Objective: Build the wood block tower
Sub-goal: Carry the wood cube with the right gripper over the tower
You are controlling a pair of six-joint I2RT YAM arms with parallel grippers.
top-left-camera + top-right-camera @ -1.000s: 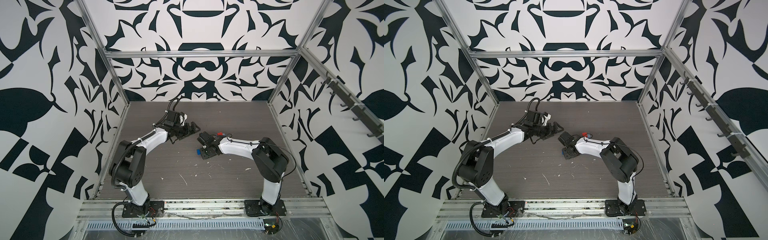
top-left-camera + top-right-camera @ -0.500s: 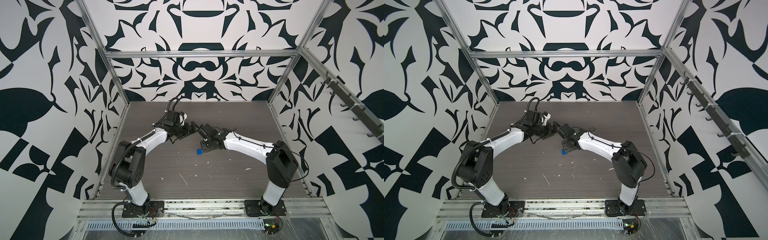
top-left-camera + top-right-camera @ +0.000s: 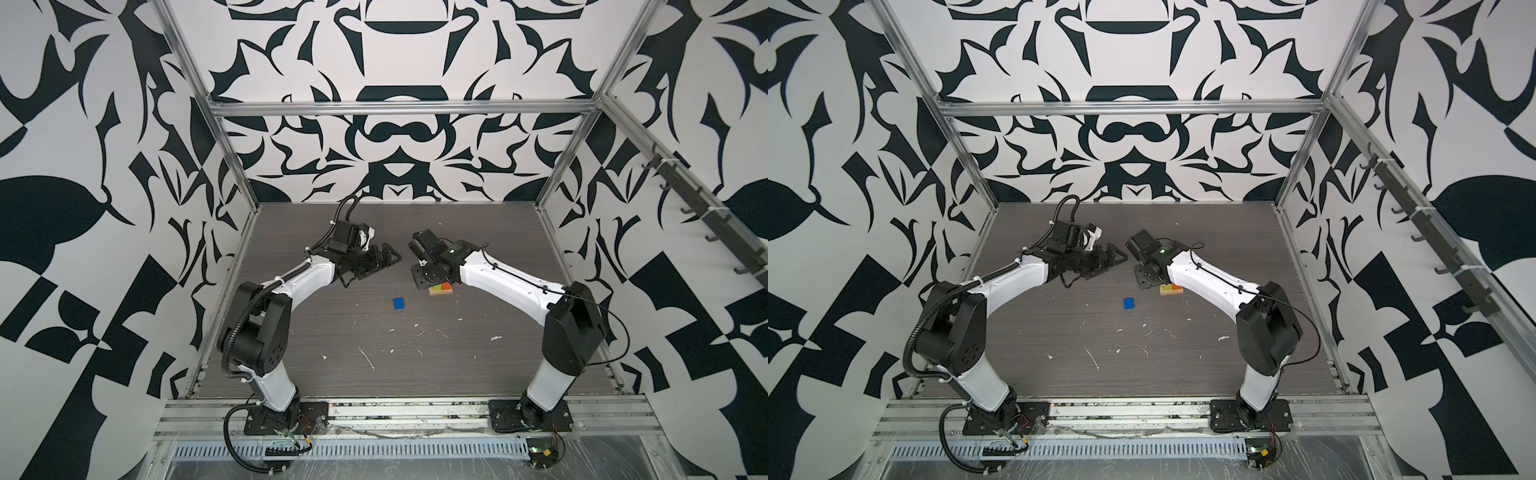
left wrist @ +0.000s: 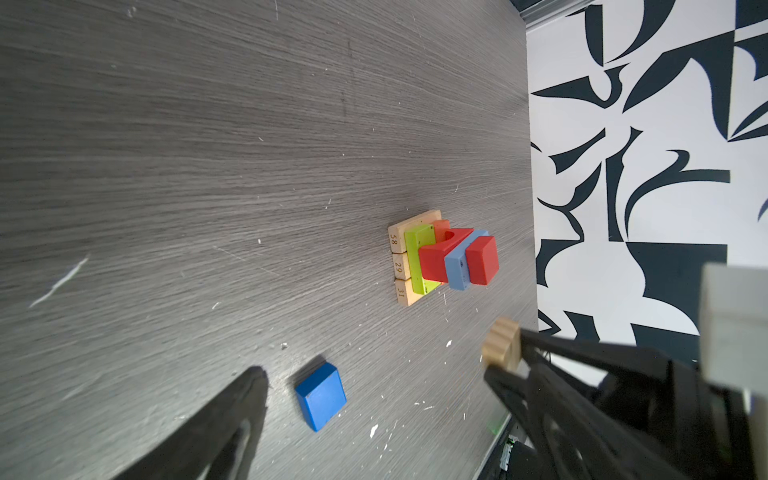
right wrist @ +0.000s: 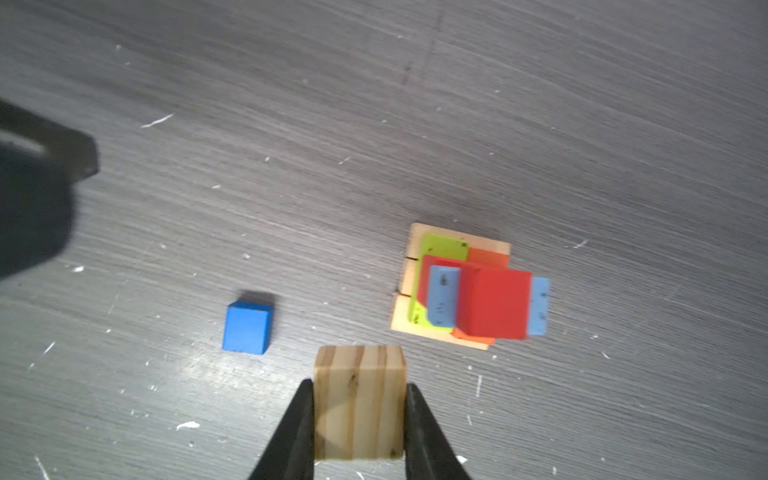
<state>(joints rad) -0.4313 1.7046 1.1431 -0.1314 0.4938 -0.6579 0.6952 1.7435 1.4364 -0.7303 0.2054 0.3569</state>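
The wood block tower has a tan plank base, then lime green, orange, a red arch and a light blue plank, with a red cube on top. In both top views the right arm half hides the tower. My right gripper is shut on a tan wood cube and hangs above the table just left of the tower. A loose blue cube lies flat to the tower's left. My left gripper is open and empty, raised behind the blue cube.
The dark wood-grain table carries white flecks and scratches. Metal frame posts and patterned walls enclose it on three sides. In the left wrist view the right gripper with its tan cube shows close beside the tower.
The right arm lifted its gripper beside the tower, still holding the tan cube. The blue cube stayed where it lay. The left arm barely moved.
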